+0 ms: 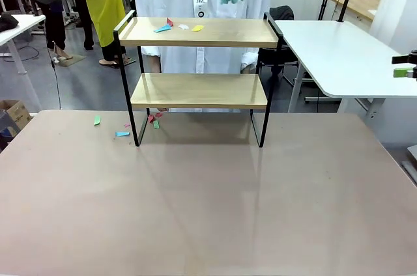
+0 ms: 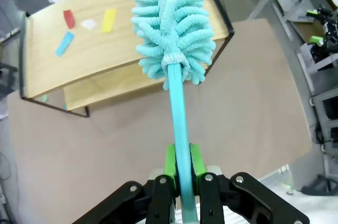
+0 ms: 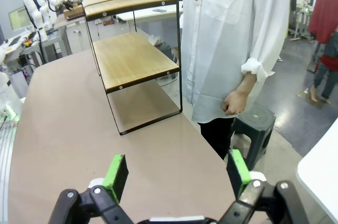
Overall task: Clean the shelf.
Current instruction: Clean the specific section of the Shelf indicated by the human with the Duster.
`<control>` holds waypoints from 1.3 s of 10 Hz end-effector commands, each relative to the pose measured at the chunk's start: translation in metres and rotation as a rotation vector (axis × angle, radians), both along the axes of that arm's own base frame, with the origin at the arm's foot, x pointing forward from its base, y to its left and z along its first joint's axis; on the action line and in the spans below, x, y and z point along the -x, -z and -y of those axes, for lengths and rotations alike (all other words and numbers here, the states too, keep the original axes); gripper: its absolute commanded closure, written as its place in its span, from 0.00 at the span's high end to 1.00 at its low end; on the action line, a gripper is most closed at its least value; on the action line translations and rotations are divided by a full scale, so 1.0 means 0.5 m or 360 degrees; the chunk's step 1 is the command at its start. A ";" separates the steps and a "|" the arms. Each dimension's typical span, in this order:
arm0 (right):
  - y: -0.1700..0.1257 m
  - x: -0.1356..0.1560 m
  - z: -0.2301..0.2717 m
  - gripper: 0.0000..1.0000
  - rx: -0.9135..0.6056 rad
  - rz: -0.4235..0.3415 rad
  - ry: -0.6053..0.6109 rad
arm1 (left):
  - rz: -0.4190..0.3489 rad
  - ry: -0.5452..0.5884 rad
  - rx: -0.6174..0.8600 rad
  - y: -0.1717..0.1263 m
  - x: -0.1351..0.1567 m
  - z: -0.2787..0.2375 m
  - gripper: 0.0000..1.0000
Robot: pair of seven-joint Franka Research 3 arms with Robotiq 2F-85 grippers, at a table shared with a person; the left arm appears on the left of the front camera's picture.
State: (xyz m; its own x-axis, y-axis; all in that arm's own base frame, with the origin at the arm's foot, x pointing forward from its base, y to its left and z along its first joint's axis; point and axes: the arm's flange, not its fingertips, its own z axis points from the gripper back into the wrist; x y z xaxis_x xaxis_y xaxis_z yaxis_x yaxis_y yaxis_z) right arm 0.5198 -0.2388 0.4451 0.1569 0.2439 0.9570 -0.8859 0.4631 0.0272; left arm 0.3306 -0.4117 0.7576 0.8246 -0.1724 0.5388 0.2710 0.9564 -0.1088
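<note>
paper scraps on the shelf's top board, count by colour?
red scrap: 1
white scrap: 1
yellow scrap: 1
blue scrap: 1
Total on the top board of the shelf: 4

Readable text: "JKC" is showing clearly.
Item 1: a white badge is hanging on the person's white shirt, chest-high, well above the person's hand. It is carrying the dark letters "JKC" and a round mark.
</note>
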 end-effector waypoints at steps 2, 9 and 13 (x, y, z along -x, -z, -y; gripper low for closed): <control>-0.003 -0.002 -0.004 1.00 0.0011 0.0007 0.0007 | -0.0076 -0.0031 -0.0017 0.006 -0.042 0.103 0.13; -0.003 -0.002 -0.004 1.00 0.0011 0.0007 0.0007 | -0.0047 -0.0146 -0.0140 0.166 -0.023 0.148 0.13; -0.003 -0.002 -0.004 1.00 0.0011 0.0007 0.0007 | -0.0086 -0.0098 -0.0169 0.164 -0.028 0.162 0.13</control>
